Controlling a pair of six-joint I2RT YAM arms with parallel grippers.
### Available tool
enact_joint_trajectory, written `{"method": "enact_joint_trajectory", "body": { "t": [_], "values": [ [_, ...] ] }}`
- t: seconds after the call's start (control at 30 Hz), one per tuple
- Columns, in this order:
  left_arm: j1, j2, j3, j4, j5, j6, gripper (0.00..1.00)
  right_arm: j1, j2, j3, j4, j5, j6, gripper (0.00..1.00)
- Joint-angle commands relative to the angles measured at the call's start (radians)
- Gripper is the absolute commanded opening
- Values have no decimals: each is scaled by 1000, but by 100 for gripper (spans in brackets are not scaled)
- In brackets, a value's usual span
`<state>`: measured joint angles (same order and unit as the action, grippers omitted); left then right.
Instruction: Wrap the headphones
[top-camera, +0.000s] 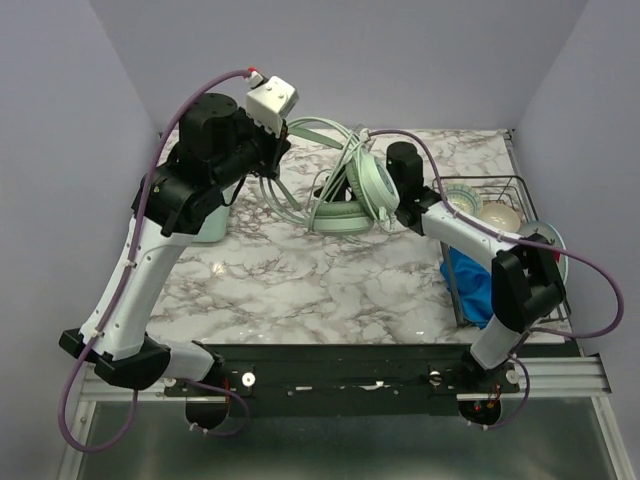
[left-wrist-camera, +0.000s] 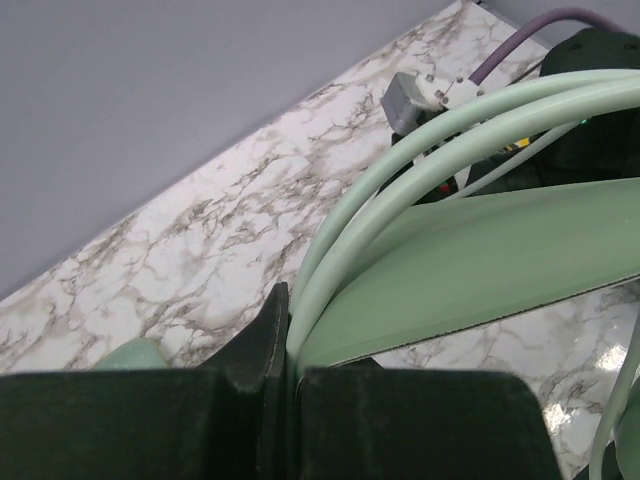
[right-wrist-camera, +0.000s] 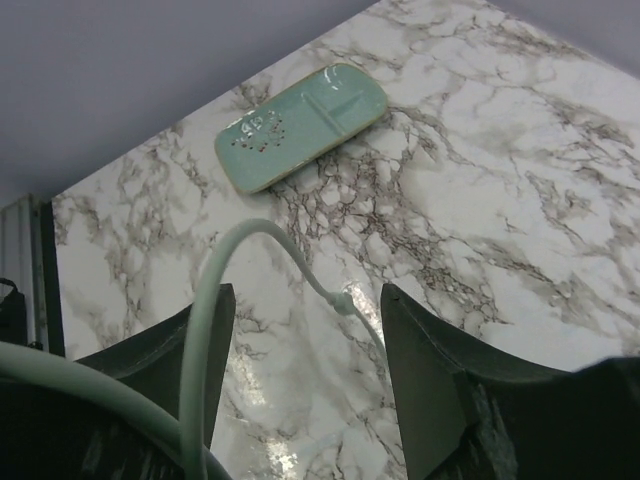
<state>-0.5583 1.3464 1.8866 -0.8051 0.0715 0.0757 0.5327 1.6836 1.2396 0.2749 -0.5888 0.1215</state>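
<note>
The pale mint-green headphones (top-camera: 358, 190) hang above the marble table (top-camera: 300, 270) at the back centre, ear cups together and headband tubes arching to the left. My left gripper (left-wrist-camera: 288, 332) is shut on one of those thin headband tubes (left-wrist-camera: 400, 165), with the broad flat band (left-wrist-camera: 480, 260) beside it. My right gripper (right-wrist-camera: 305, 330) hangs open, its fingers behind the ear cups. The thin cable (right-wrist-camera: 215, 300) curves loosely between its fingers and crosses the front of the left finger (right-wrist-camera: 170, 350), which does not pinch it.
A flat mint-green case (right-wrist-camera: 300, 125) lies on the marble at the left, partly under the left arm (top-camera: 212, 228). A wire basket (top-camera: 500, 200) at the right edge holds a bowl, with a blue cloth (top-camera: 470, 280) in front of it.
</note>
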Motion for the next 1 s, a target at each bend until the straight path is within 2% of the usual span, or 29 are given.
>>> {"method": "enact_joint_trajectory", "body": {
  "t": [0.0, 0.2, 0.37, 0.57, 0.67, 0.97],
  "values": [
    [0, -10, 88, 26, 14, -103, 0, 1, 59, -69, 194, -66, 128, 69],
    [8, 8, 141, 15, -12, -103, 0, 0, 59, -137, 279, -74, 135, 84],
    [20, 11, 144, 18, -3, -122, 0, 0, 25, -226, 375, -23, 132, 86],
    [20, 28, 193, 9, 4, -128, 0, 16, 19, -262, 481, -51, 148, 86],
    [21, 33, 200, 12, -16, -123, 0, 15, -4, -293, 452, 16, 130, 85],
    [23, 27, 197, 17, -38, -119, 0, 1, -176, -348, 60, 466, 10, 87]
  ]
}}
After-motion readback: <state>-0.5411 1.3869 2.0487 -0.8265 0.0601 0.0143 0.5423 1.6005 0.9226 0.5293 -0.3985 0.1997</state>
